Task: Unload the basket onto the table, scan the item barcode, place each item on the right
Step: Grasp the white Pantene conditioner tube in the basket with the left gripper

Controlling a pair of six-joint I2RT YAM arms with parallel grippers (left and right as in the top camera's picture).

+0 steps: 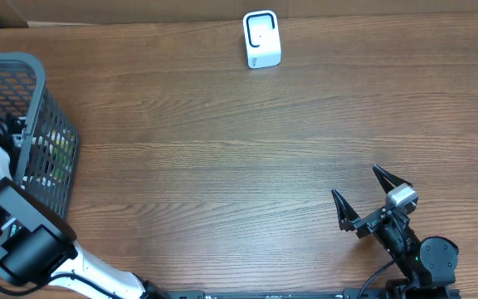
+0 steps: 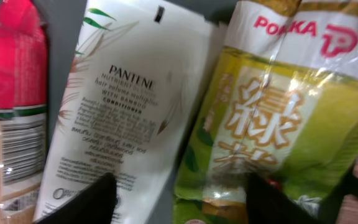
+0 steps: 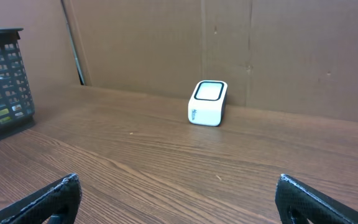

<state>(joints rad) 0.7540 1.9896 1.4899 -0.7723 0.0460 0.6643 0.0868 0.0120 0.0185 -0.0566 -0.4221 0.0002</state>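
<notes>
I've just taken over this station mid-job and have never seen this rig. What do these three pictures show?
Two robot arms at a wooden table. The overhead picture looks down: the left arm reaches into a dark mesh basket, the right arm sits lower right, and the white barcode scanner stands at the far edge. The left wrist picture looks into the basket: a white Pantene sachet, a green tea packet, a red packet; its jaws stand apart above them, visibly gripping nothing. The right wrist picture faces the scanner; its jaws are wide open, empty.
</notes>
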